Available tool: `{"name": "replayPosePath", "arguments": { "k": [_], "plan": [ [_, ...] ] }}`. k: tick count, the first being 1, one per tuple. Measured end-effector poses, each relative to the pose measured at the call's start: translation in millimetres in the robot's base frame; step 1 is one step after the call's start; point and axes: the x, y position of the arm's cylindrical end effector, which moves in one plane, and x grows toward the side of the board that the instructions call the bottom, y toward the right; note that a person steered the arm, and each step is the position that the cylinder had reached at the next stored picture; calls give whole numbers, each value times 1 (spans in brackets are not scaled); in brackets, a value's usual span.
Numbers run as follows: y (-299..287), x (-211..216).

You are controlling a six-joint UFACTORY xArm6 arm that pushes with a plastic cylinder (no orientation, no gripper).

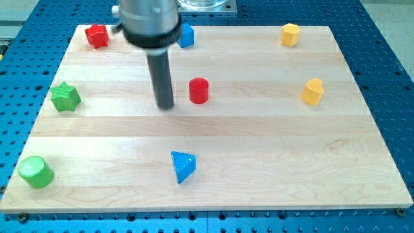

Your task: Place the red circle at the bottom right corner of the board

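- The arm's grey metal housing (147, 19) runs off the view's top edge, so everything above its wide collar goes unseen.
- A small blue block (187, 35) at the board's top edge is partly covered by that housing on its left side; its shape cannot be made out.
- A pale metal plate (206, 5) beyond the board's top edge is cut off by the frame, leaving only a strip.
- The light wooden board (362, 142) has its bottom right corner just inside the view's right edge.
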Motion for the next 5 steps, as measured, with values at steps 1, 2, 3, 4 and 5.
{"name": "replayPosePath", "arguments": {
  "k": [1, 2, 3, 4, 5],
  "plan": [
    [21, -30],
    [77, 45],
    [116, 50],
    [145, 47],
    [187, 118]
  ]
}}
